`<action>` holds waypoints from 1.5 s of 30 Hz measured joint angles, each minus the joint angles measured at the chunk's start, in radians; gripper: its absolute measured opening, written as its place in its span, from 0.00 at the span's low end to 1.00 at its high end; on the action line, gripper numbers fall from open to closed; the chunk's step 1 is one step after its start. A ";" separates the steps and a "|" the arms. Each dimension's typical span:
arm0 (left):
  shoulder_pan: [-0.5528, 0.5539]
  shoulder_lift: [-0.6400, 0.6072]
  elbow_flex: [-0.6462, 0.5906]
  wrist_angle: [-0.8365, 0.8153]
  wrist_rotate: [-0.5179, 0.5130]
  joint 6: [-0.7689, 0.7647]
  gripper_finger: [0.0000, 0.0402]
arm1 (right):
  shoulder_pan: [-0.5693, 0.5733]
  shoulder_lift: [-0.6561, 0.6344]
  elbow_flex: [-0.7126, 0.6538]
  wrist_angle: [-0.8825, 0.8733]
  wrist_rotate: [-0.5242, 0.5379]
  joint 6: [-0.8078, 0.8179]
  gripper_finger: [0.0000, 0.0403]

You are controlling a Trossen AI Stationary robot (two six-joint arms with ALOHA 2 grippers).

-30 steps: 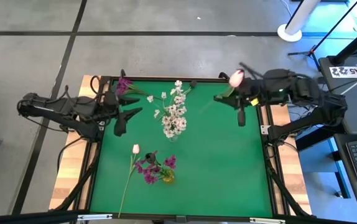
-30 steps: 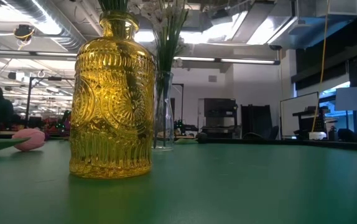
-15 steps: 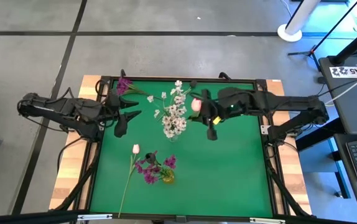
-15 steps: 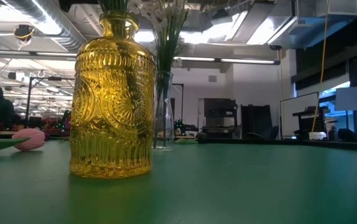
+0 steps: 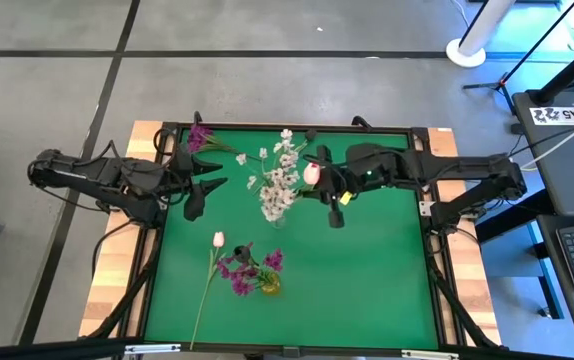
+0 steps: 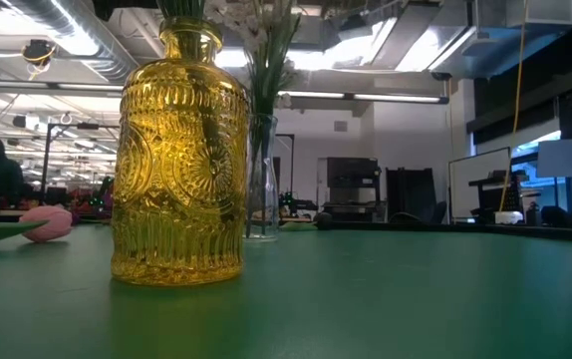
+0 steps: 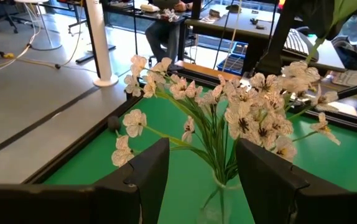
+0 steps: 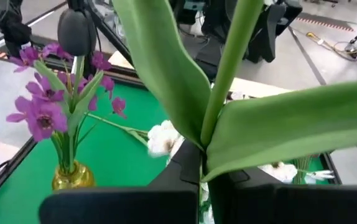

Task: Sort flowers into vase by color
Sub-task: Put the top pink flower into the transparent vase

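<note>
Green table (image 5: 367, 270) w/ vases, loose stems

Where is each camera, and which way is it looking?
High view: above the table, looking straight down; both arms show.
Low view: at tabletop height, facing the yellow vase; no arm shows.
Left wrist view: on the left arm, facing the white flowers; its open tool shows.
Right wrist view: on the right arm; its tool grips the tulip.
Shared: the white flowers.

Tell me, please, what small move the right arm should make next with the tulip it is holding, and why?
Probably carry it a little further toward the clear vase and lower the stalk in. The right gripper is shut on the tulip, whose bud hangs beside the white blossoms but isn't in any vase. The left gripper waits open at the table's left edge.
</note>
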 joint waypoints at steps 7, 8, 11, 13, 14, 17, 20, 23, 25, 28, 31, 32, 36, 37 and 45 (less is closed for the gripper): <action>0.000 0.002 0.000 0.000 0.000 -0.005 0.45 | 0.001 0.073 0.000 0.027 -0.001 -0.073 0.01; 0.000 0.003 0.000 -0.001 0.001 -0.005 0.45 | 0.001 0.082 0.000 0.029 -0.001 -0.076 0.01; 0.000 0.005 0.000 -0.004 0.001 -0.005 0.45 | 0.001 0.110 0.000 0.031 0.000 -0.090 0.01; 0.000 0.006 0.000 -0.008 0.001 -0.005 0.45 | 0.001 0.119 -0.001 0.026 0.000 -0.096 0.01; 0.000 0.006 0.000 -0.010 0.001 -0.006 0.45 | 0.001 0.119 -0.001 0.027 0.000 -0.096 0.01; 0.000 0.006 0.000 -0.016 0.001 -0.011 0.45 | 0.001 0.111 0.000 -0.006 -0.010 -0.085 0.01; 0.000 0.006 0.000 -0.031 0.001 -0.023 0.45 | 0.001 0.083 0.000 -0.065 -0.049 -0.051 0.01; 0.000 0.006 0.000 -0.041 0.001 -0.027 0.45 | 0.001 0.045 0.000 -0.121 -0.088 -0.017 0.01; 0.000 0.006 0.000 -0.041 0.001 -0.030 0.45 | 0.001 0.017 0.000 -0.164 -0.105 0.002 0.01; 0.000 0.006 0.000 -0.041 0.001 -0.031 0.45 | 0.001 -0.025 0.000 -0.215 -0.087 0.007 0.01; 0.000 0.006 0.000 -0.041 0.001 -0.032 0.45 | 0.001 -0.048 0.000 -0.221 -0.010 -0.001 0.01; 0.000 0.006 0.000 -0.040 0.001 -0.032 0.45 | 0.000 -0.051 0.000 -0.218 0.012 -0.016 0.01; 0.000 0.006 0.000 -0.040 0.001 -0.041 0.45 | -0.019 -0.053 0.000 -0.164 0.061 -0.070 0.01; 0.000 0.006 0.000 -0.040 0.001 -0.042 0.45 | -0.028 -0.053 0.000 -0.140 0.041 -0.072 0.01; 0.000 0.006 0.000 -0.041 0.001 -0.041 0.45 | -0.094 -0.051 0.000 -0.036 -0.076 -0.078 0.01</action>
